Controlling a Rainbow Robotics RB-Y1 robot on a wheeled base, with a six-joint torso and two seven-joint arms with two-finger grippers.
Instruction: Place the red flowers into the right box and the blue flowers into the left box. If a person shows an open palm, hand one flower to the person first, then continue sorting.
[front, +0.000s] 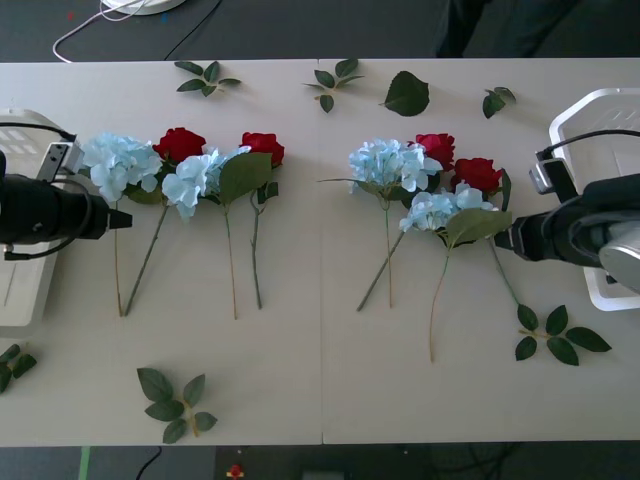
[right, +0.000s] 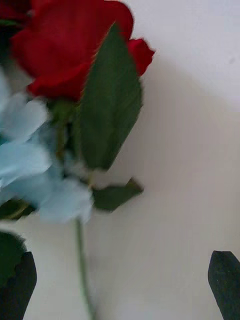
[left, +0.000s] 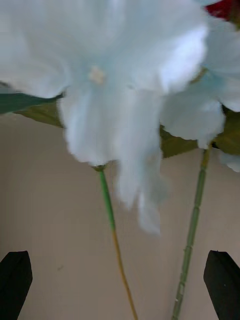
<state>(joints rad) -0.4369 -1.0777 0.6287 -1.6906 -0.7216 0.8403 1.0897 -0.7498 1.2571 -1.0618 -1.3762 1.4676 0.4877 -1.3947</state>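
On the table (front: 300, 380) I count two groups of flowers, heads pointing away from me and stems toward me. In the left group I list two blue flowers (front: 120, 163) and two red flowers (front: 180, 143), lying side by side with their heads overlapping; in the right group, two more blue heads and two more red ones, clustered tighter, stems fanning out. The left box (front: 25, 300) sits at the table's left edge, partly behind my left arm; the right box (front: 590, 115) sits at the right edge, partly behind my right arm. Loose leaf sprigs (front: 175, 403) are scattered along the far edge and near both front corners. My left gripper (left: 120, 287) sits low at the leftmost blue flower, fingers spread wide; in its wrist view the black fingertips (left: 15, 282) stand at both corners with two thin stems running between them and nothing pinched, a pale blue head just ahead. My right gripper (right: 122, 285) is at the right edge of the right group, also spread apart and holding nothing; its wrist view shows a red head behind a broad green leaf (right: 112, 100), a blue cluster beside it, and one thin stem passing near one fingertip.
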